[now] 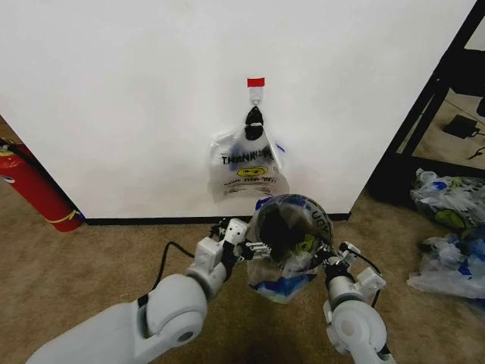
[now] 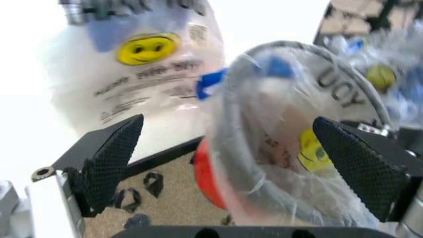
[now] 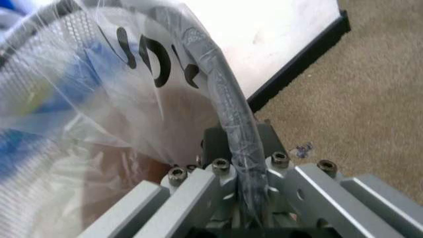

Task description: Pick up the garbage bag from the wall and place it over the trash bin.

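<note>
Garbage bag (image 1: 286, 227) stretched over trash bin (image 1: 283, 287) below the wall (image 1: 151, 91), left gripper (image 1: 251, 248) spread wide beside its rim, right gripper (image 1: 336, 256) clenched on the bag-covered rim opposite.

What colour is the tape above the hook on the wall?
Red. The tape shows best in the head view, on the white wall.

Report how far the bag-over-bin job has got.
Mostly done: a garbage bag is already draped over the trash bin rim, off the wall. In hand: the left gripper stands open beside the rim; the right gripper is at the opposite rim. Left: settling the plastic and letting go. Another bag hangs from the hook.
</note>
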You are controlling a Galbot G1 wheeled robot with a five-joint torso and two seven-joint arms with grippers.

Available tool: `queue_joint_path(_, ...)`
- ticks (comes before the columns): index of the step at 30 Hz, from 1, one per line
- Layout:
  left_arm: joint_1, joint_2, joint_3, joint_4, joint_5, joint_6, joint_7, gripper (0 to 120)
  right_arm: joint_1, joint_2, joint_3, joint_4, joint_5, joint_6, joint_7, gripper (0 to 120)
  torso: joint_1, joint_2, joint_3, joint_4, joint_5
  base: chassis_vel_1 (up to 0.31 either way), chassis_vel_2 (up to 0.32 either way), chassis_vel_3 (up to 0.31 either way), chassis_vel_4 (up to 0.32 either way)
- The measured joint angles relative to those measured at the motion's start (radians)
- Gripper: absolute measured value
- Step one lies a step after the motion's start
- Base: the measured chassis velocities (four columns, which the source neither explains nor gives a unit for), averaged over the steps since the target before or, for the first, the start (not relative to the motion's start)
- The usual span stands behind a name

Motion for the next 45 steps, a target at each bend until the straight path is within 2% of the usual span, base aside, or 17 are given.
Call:
queue_joint_path(2,0.099,-0.016,-0.08,-0.013,0.001,-0.042,0.001,100,0.007,0.029,0.015,0.005,0.046,-0.01,0.019,0,0.0,0.0,0.0,-0.0006,0.0,0.0,0.0,0.0,0.0)
queue_joint_path(4,0.197,-0.036,-0.124,-0.014,0.002,-0.07,0.006,100,0.012,0.052,0.021,0.012,0.073,-0.024,0.038,0,0.0,0.0,0.0,0.0003,-0.0001,0.0,0.0,0.0,0.0)
queue_joint_path(12,0.444,-0.113,-0.184,-0.021,-0.033,-0.153,0.069,100,0.018,0.089,0.02,0.024,0.146,-0.061,0.078,0,0.0,0.0,0.0,0.0,0.0001,0.0,0.0,0.0,0.0)
queue_joint_path(20,0.487,-0.163,-0.18,-0.031,-0.093,-0.169,0.079,100,0.043,0.13,0.036,0.008,0.182,-0.114,0.114,0,0.0,0.0,0.0,-0.0001,0.0001,0.0,0.0,0.0,0.0)
queue_joint_path(28,0.507,-0.175,-0.145,-0.019,-0.025,-0.136,0.088,98,0.065,0.146,0.031,-0.004,0.174,-0.12,0.125,0,0.0,0.0,0.0,0.0,0.0002,0.0,0.0,0.0,0.0)
queue_joint_path(30,0.509,-0.181,-0.137,-0.016,-0.017,-0.129,0.088,94,0.064,0.146,0.029,-0.004,0.169,-0.119,0.125,0,0.0,0.0,0.0,0.0,0.0002,0.0,0.0,0.0,0.0)
queue_joint_path(33,0.5,-0.187,-0.128,-0.001,-0.014,-0.137,0.102,79,0.059,0.151,0.018,0.003,0.164,-0.118,0.122,0,0.0,0.0,0.0,0.0,0.0002,0.0,0.0,0.0,0.0)
queue_joint_path(38,0.487,-0.19,-0.118,0.008,-0.015,-0.148,0.112,67,0.057,0.156,0.014,0.01,0.161,-0.117,0.119,0,0.0,0.0,0.0,0.0,0.0001,0.0,0.0,0.0,0.0)
queue_joint_path(41,0.482,-0.19,-0.109,0.018,-0.015,-0.153,0.114,50,0.054,0.157,0.013,0.012,0.157,-0.116,0.116,0,0.0,0.0,0.0,0.0,0.0001,0.0,0.0,0.0,0.0)
queue_joint_path(44,0.482,-0.19,-0.108,0.021,-0.015,-0.154,0.116,45,0.052,0.157,0.013,0.012,0.156,-0.115,0.114,0,0.0,0.0,0.0,0.0,0.0001,0.0,0.0,0.0,0.0)
queue_joint_path(45,0.482,-0.189,-0.108,0.022,-0.015,-0.155,0.116,38,0.051,0.157,0.014,0.012,0.156,-0.115,0.113,0,0.0,0.0,0.0,0.0,0.0002,0.0,0.0,0.0,0.0)
